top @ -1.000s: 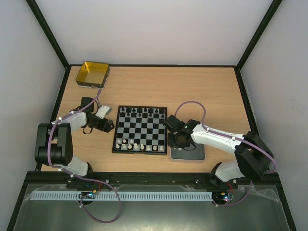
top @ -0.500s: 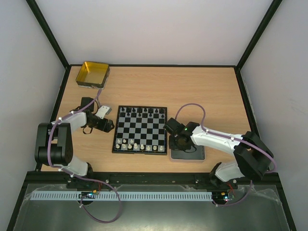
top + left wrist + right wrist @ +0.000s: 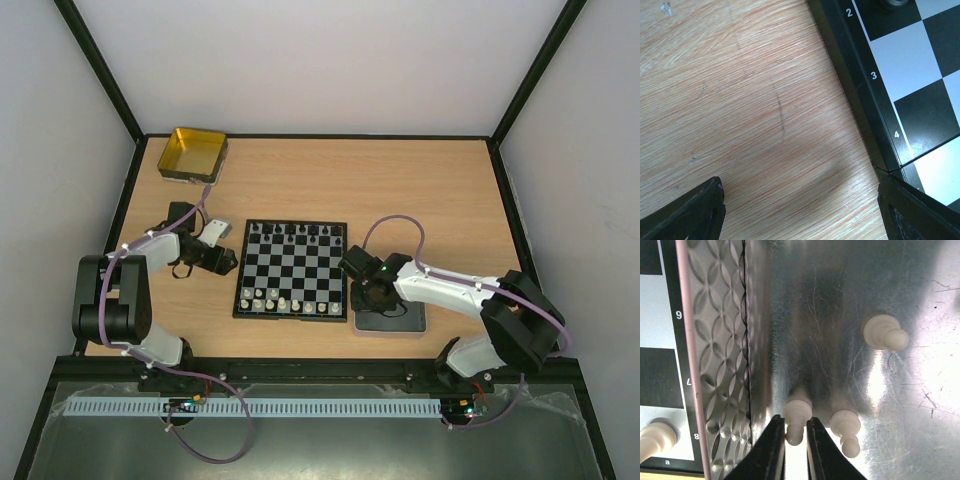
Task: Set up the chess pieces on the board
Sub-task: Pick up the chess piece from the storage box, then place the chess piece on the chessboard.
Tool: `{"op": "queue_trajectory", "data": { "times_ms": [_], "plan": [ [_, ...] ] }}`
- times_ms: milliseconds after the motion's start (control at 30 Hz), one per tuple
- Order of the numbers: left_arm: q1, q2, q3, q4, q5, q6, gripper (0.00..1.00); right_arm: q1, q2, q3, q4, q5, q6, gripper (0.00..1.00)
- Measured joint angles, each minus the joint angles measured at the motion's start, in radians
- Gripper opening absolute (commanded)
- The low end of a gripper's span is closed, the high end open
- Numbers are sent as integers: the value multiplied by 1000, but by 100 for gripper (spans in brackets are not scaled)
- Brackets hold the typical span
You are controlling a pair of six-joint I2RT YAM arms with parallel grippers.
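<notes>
Two fingers of the right gripper (image 3: 796,442) clamp a cream pawn (image 3: 797,411) in the tray (image 3: 840,285); the left gripper (image 3: 800,205) stands wide open, empty.

Wood table (image 3: 420,200): board (image 3: 292,270) centre, yellow tin (image 3: 193,155) at far-left corner, grey tray (image 3: 405,323) just beside the board's right edge, near the front.

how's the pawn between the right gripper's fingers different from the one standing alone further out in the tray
The flanked pawn stands close by the tray wall, between the fingertips of the right gripper; the lone pawn stands out on open tray floor, untouched. The flanked pawn's head points up; the lone pawn's head points up too. Both are cream pawns of like size, neither on the board.
</notes>
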Motion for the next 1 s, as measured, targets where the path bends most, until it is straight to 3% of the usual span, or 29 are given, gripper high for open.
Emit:
{"op": "queue_trajectory", "data": {
  "times_ms": [367,733,1000],
  "plan": [
    [0,0,0,0,0,0,84,0,-2,43,-37,36,-14,2],
    [0,0,0,0,2,0,84,14,-26,287,-196,133,-35,2],
    [0,0,0,0,2,0,84,91,148,464,-194,100,-47,2]
  ]
}}
